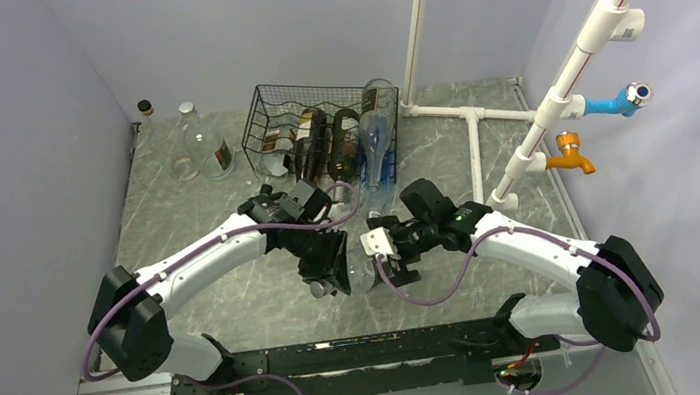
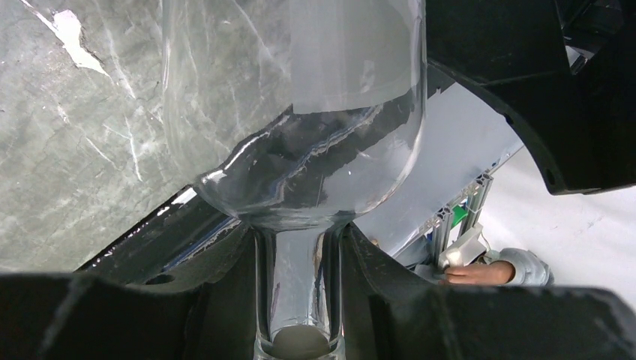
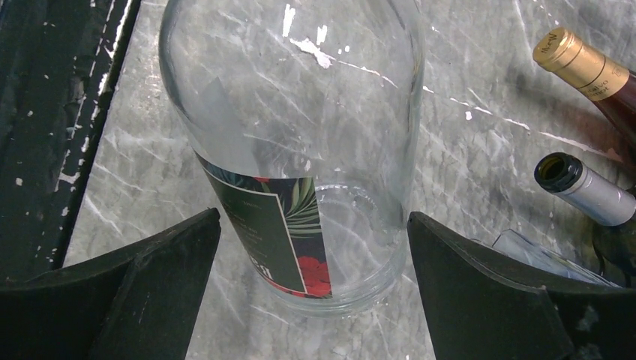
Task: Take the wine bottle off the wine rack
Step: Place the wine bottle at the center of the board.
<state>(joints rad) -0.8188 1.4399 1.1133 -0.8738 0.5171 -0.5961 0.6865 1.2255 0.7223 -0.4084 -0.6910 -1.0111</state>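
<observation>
Left pincer (image 2: 300, 300), arm bent inward, clamps the clear bottle (image 3: 300, 150) by its neck; right pincer (image 3: 313, 217) gapes around its body

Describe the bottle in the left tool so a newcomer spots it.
Start at the black wire wine rack at the back and come forward to the left tool, which clamps the neck of a clear glass bottle. Unlike the dark racked bottles, it is see-through, with a leafy, red-flowered label.
</observation>
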